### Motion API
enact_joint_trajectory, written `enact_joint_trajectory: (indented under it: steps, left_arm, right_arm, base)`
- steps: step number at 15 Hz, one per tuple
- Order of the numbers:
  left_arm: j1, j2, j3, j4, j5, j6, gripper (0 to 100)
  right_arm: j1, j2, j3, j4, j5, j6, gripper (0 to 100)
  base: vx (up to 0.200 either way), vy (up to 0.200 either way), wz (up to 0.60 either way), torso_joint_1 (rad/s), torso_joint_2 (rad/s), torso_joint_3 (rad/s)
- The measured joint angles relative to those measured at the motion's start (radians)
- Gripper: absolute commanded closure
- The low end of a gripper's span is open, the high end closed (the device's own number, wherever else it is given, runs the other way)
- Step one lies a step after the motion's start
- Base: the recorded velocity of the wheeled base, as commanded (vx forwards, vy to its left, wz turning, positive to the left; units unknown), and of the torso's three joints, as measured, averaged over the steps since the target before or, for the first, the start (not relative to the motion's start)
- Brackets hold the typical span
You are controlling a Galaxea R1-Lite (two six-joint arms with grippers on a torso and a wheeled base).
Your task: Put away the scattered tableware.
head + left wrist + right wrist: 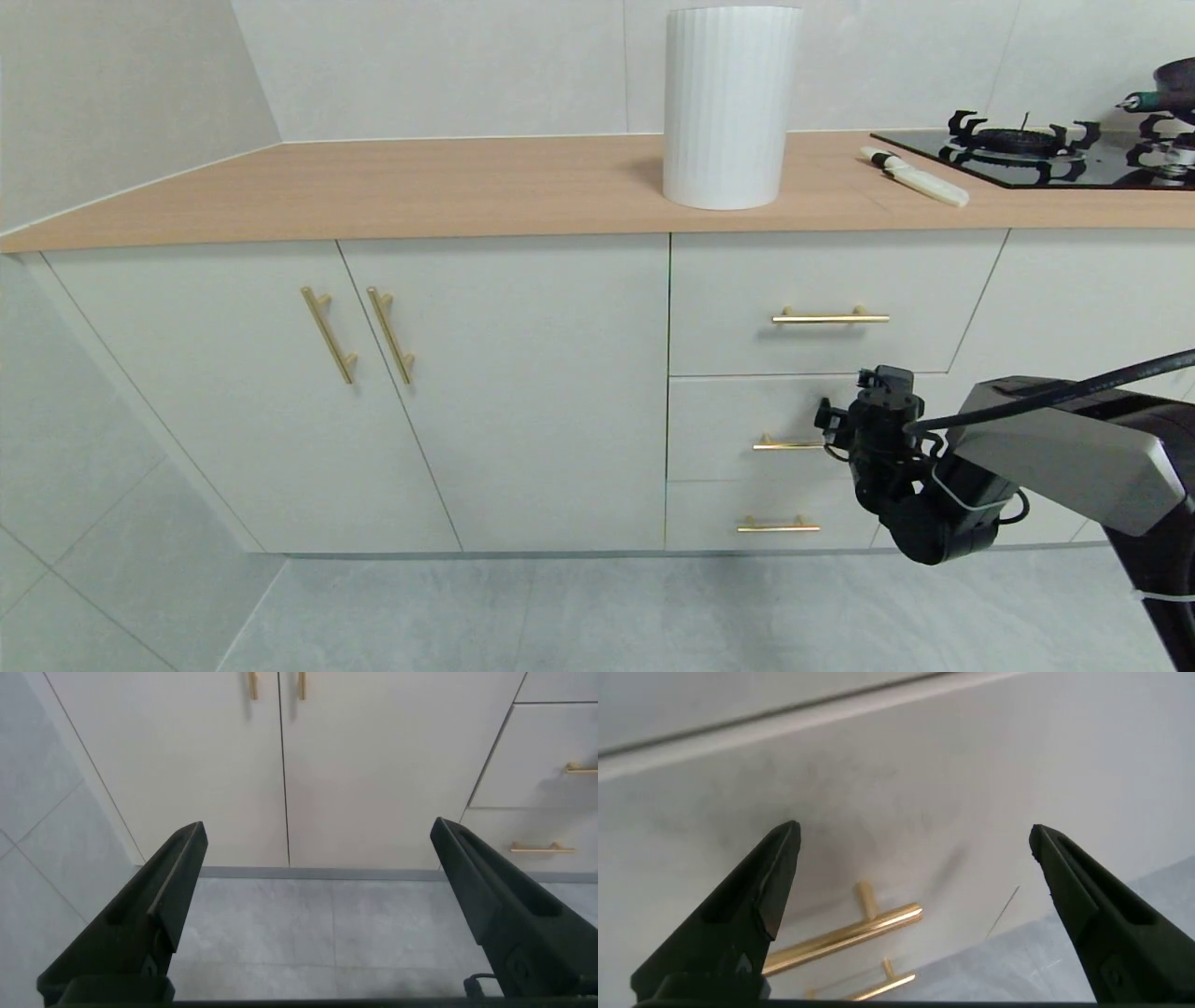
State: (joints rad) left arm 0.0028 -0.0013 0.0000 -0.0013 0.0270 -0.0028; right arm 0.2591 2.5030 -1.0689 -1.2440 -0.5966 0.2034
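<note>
**Knife on the worktop, right gripper at the middle drawer**

Knife, cream with a dark band near one end, lies flat on the wooden worktop. It is just beside the black hob and apart from the ribbed white canister standing upright farther left. The head camera alone takes in this worktop level. The inside of the canister cannot be seen from there.

Below, the drawer stack has three fronts, all shut, each with a gold bar.

The right gripper sits low in front of that stack, its arm coming in from the robot's right. Its wrist camera gives the close detail: fingers spread wide and holding nothing. The middle drawer handle shows between them but is not touched, and the bottom handle peeks in beyond.

The left gripper hangs low over the grey floor tiles. It faces the closed double cupboard doors, its fingers likewise wide apart and empty.
</note>
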Motion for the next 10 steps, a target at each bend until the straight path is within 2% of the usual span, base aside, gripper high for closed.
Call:
enact_joint_trajectory:
  steps: [4,10]
  left_arm:
    - [0.0,0.0,0.0,0.0,0.0,0.0,0]
    - [0.0,0.0,0.0,0.0,0.0,0.0,0]
  right_arm:
    - [0.004,-0.115,0.145,0.003,0.035,0.0,0]
    - [0.011,-0.591,0.464,0.019,0.091,-0.073,0]
  base:
    - [0.0,0.0,0.0,0.0,0.0,0.0]
    - [0.0,0.0,0.0,0.0,0.0,0.0]
